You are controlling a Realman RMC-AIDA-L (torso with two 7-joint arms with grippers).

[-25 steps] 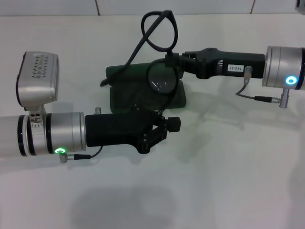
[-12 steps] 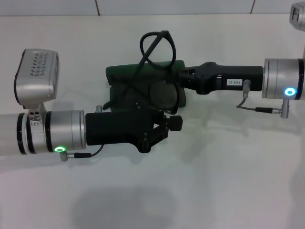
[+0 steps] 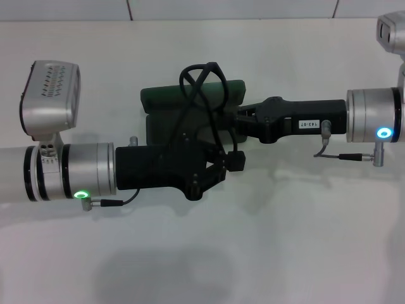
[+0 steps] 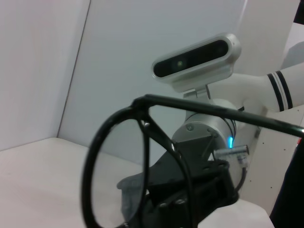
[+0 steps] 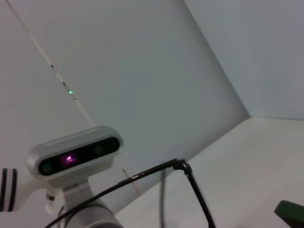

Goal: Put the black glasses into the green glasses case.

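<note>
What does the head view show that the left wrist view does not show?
Only the head view shows the green glasses case lying open on the white table, with the left gripper at its near edge. Only the left wrist view shows one lens's rim close up. Both show the black glasses and the right gripper.

Matt plastics, brushed metal, one pale smooth table

The thin glossy black plastic-framed glasses are held over the dark green matt hard-shell case by the matt black right pincer; the smooth white table beneath looks faintly satin.
</note>
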